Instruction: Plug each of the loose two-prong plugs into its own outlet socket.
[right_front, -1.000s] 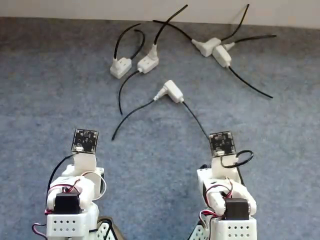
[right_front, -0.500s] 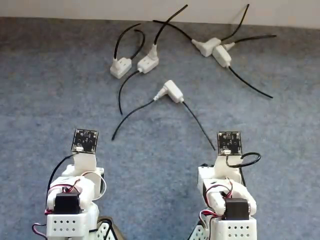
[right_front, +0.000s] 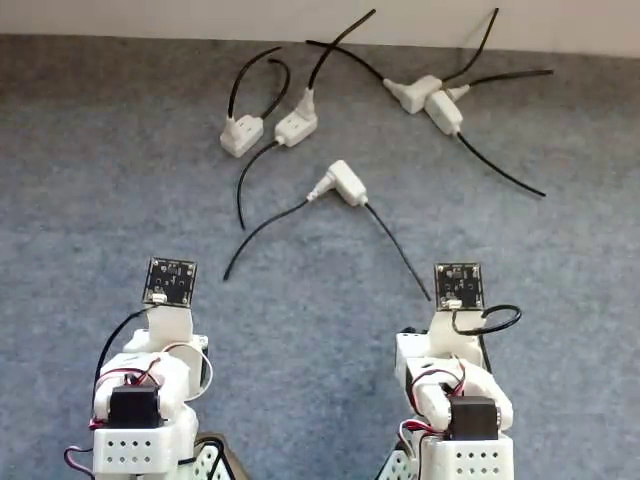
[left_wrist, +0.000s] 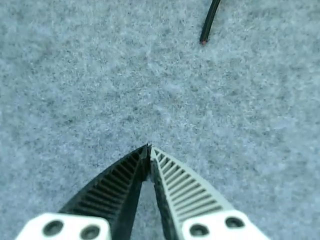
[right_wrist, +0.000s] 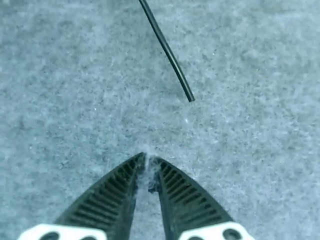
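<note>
Several white plug and socket pieces with black cords lie at the far side of the grey carpet. One white socket block (right_front: 241, 135) lies far left beside a second white piece (right_front: 296, 125). A joined-looking white piece (right_front: 340, 183) lies in the middle, and two more white pieces (right_front: 412, 93) (right_front: 443, 111) lie close together at the far right. My left gripper (left_wrist: 149, 151) is shut and empty just above bare carpet, near a cord end (left_wrist: 209, 22). My right gripper (right_wrist: 147, 159) is shut and empty, a short way from another cord end (right_wrist: 190, 97).
Both arms sit folded at the near edge, the left wrist (right_front: 170, 283) and the right wrist (right_front: 458, 287) well short of the plugs. Black cords (right_front: 400, 250) trail over the carpet between arms and plugs. A pale wall strip (right_front: 150, 15) bounds the far side.
The right wrist has shifted slightly to the right, uncovering the end of the middle cord. The left arm and the plugs have stayed put.
</note>
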